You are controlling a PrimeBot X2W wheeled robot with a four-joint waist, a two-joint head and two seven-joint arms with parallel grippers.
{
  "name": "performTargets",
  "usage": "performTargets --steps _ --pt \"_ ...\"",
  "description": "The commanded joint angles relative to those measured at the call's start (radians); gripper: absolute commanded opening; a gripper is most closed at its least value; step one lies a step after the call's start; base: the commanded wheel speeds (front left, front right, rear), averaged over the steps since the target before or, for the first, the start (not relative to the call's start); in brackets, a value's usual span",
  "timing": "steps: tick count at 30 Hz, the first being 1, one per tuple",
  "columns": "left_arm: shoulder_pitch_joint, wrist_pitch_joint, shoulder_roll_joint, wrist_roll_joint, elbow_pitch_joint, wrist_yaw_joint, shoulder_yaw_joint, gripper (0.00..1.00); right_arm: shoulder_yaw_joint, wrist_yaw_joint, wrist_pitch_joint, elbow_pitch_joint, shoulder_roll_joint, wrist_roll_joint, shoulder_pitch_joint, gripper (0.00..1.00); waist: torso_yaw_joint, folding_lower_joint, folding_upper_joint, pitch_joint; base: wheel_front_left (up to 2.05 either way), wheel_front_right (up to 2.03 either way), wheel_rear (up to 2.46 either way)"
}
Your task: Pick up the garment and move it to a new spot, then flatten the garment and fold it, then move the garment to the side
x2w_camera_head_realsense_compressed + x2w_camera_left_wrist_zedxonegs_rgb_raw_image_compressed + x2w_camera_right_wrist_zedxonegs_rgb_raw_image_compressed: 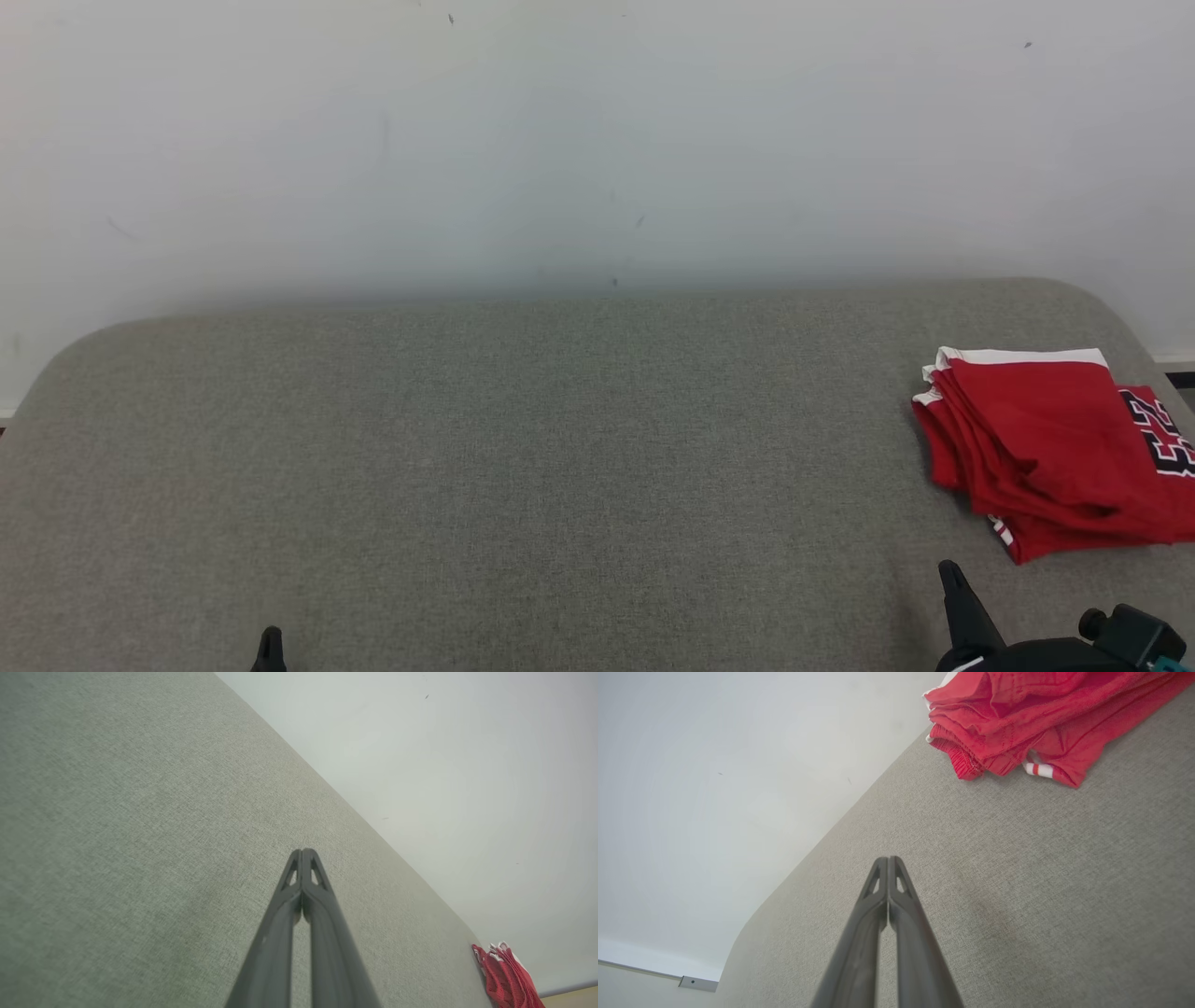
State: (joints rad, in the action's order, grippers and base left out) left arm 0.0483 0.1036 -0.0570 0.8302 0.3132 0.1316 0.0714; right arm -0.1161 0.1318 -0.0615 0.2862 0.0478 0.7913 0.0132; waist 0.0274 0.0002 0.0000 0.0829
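Lying [1046, 448] at the far right of the grey fabric-covered bench [467, 467] is one garment, folded into a compact stack of several layers. Two grippers are in view, both low over the cloth at the near edge. In its own wrist view the left gripper [302, 853] has its two dark fingers pressed together along their length, tips meeting, with nothing between them; it sits well apart from the garment, which shows as a small red bundle at that view's lower right. The right gripper [888, 859] is likewise closed tip to tip and empty, near the garment but not touching it. The garment is red, with a white band along its far edge, black lettering outlined in white on its right part, and a short red-and-white striped trim peeking out at the near corner. Its right side runs past the head view's edge. A pale wall [560, 140] rises behind the bench.
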Motion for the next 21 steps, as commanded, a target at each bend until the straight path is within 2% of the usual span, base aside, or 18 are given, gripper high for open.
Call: performTargets --steps 1,21 --pt "-0.034 -0.008 -0.001 0.037 -0.01 0.0 0.005 0.0 -0.003 -0.001 -0.002 -0.009 0.002 0.035 -0.032 0.0 -0.001 -0.0001 0.0 -0.002 0.0 0.0 0.0" --pt "-0.097 -0.069 0.001 0.265 -0.005 -0.001 0.012 0.0 -0.011 -0.001 -0.022 0.0 0.003 0.273 -0.081 0.0 -0.007 -0.0001 0.0 -0.022 0.0 0.0 0.0"
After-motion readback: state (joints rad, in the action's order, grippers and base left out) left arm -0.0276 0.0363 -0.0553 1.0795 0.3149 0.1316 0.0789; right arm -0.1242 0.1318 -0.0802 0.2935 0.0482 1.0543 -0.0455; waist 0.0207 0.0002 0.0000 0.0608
